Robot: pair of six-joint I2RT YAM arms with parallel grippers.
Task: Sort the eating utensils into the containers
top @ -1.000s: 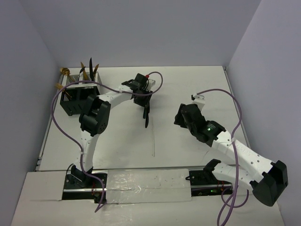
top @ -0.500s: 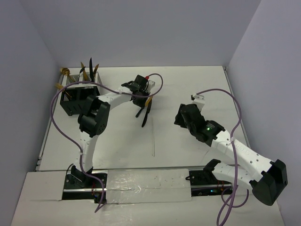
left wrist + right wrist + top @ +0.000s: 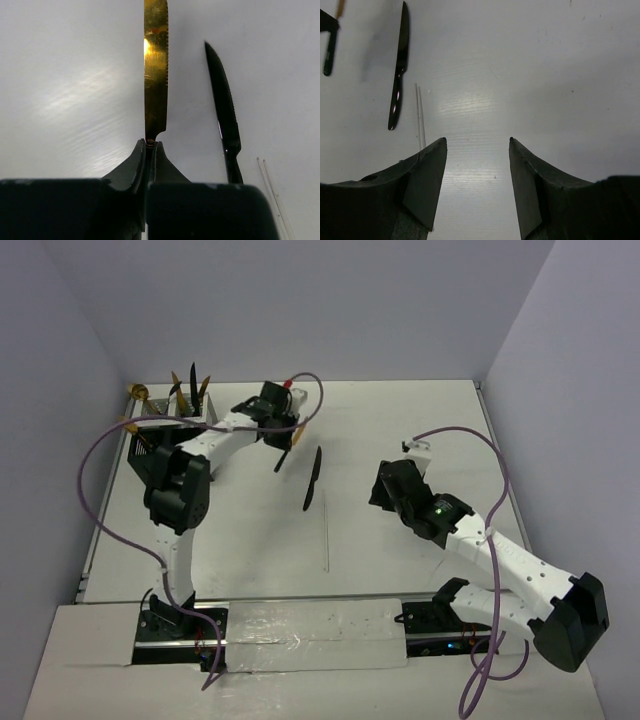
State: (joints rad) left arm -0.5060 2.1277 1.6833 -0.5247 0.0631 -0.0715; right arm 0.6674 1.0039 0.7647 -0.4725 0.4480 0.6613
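Observation:
My left gripper (image 3: 280, 432) is shut on a knife with a gold blade (image 3: 156, 70) and holds it above the table, right of the black caddy (image 3: 160, 455). The knife shows in the top view (image 3: 287, 453) as a slim slanted piece below the gripper. Several utensils (image 3: 187, 390) stand in the caddy's back compartments. An all-dark knife (image 3: 313, 478) lies on the table, right of the held knife; it also shows in the left wrist view (image 3: 223, 110) and the right wrist view (image 3: 400, 65). My right gripper (image 3: 477, 142) is open and empty over bare table, right of the dark knife.
A thin white stick (image 3: 326, 538) lies near the table's middle, below the dark knife; it shows in the right wrist view (image 3: 420, 115) too. The table has walls at the back and both sides. Purple cables loop off both arms.
My left gripper has moved left toward the caddy, carrying the gold-bladed knife away from the dark knife, which stays on the table. The right arm has barely moved.

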